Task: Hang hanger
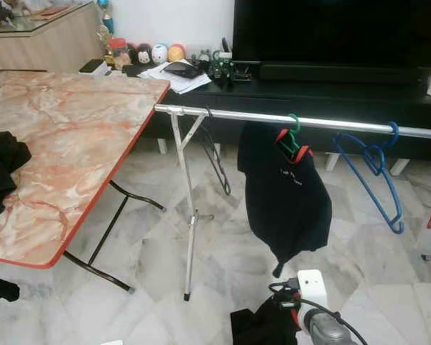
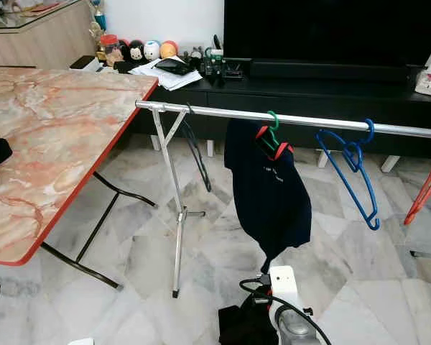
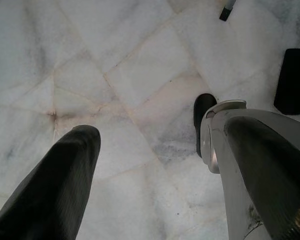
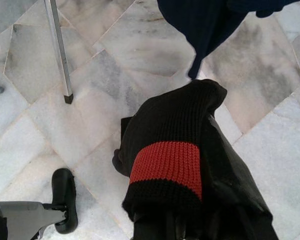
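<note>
Hanger for the task: none can be made out in either gripper. The right gripper (image 4: 180, 220) is well above the marble floor (image 1: 151, 266), near the robot and below the rail (image 1: 273, 117). A black knit garment (image 4: 170, 150) with a red band is draped over it. The cloth hides the grip, so how it is held cannot be told, nor whether a hanger sits inside the garment. The left gripper (image 3: 155, 165) hangs idle over bare floor, its black fingers (image 3: 60, 190) spread with nothing between them.

Rail, left to right:
- A thin black hanger (image 1: 217, 162), empty, beside the stand's upright.
- A green hanger (image 1: 293, 133) carrying a dark shirt (image 1: 287, 201) at the middle.
- A blue hanger (image 1: 377, 172), empty and tilted.
- At the far right edge, part of a red hanger (image 2: 427, 190).

At left stands a marble-topped table (image 1: 72, 129) with dark clothing on its left edge.

Progress, as a judgement: one clothed hanger appears already hung, and the rail has free room between the black and green hangers. The garment at the right gripper is well below the rail and apart from it. If that is the piece to be hung, all of the lifting and hooking remains to be done.
</note>
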### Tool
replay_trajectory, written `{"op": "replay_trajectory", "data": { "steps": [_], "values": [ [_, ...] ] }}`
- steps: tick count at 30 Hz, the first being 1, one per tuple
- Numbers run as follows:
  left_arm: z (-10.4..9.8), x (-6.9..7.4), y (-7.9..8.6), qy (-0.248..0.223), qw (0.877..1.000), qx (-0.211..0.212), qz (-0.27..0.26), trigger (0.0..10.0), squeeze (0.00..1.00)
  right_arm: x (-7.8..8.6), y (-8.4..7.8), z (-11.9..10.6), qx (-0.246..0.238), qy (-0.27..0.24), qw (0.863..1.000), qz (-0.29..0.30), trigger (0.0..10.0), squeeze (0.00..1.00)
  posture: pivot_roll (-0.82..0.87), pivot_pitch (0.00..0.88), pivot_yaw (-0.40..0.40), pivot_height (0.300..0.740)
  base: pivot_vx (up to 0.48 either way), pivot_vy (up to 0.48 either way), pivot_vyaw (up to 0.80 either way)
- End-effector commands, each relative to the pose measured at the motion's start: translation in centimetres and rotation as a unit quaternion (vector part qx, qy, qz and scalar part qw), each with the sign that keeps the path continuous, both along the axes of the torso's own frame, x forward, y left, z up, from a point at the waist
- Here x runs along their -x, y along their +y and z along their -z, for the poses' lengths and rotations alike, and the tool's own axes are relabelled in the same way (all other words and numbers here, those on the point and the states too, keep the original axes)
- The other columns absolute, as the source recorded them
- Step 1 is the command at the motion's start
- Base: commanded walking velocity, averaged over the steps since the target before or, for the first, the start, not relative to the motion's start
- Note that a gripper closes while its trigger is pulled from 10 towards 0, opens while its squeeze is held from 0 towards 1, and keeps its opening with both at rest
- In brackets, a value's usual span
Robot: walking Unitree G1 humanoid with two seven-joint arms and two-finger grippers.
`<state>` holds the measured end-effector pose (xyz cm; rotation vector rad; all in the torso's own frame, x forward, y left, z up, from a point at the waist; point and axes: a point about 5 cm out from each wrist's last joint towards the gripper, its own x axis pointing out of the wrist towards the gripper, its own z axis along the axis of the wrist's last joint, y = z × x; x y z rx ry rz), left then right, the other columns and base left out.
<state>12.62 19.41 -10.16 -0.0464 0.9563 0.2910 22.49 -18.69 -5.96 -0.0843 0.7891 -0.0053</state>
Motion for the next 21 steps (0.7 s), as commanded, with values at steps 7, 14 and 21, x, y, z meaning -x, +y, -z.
{"op": "replay_trajectory", "data": {
  "steps": [7,14,21],
  "values": [
    [-0.02,0.08,0.28,0.003,1.000,-0.012,0.009,10.0,0.00,0.03,0.25,0.05,-0.011,0.000,1.000,0.006,10.0,0.00,-0.15,0.000,0.047,0.740,0.000,-0.114,0.00],
    [0.00,0.11,0.28,0.004,1.000,-0.011,0.010,10.0,0.00,-0.09,0.11,-0.04,-0.009,-0.002,1.000,0.013,10.0,0.00,-0.15,0.000,0.048,0.740,0.000,-0.273,0.00],
    [0.00,0.09,0.23,0.004,1.000,-0.010,0.011,10.0,0.00,-0.39,-0.36,-0.28,-0.009,-0.009,0.999,0.034,10.0,0.00,-0.15,0.000,0.047,0.740,0.000,-0.276,0.00]
  ]
}}
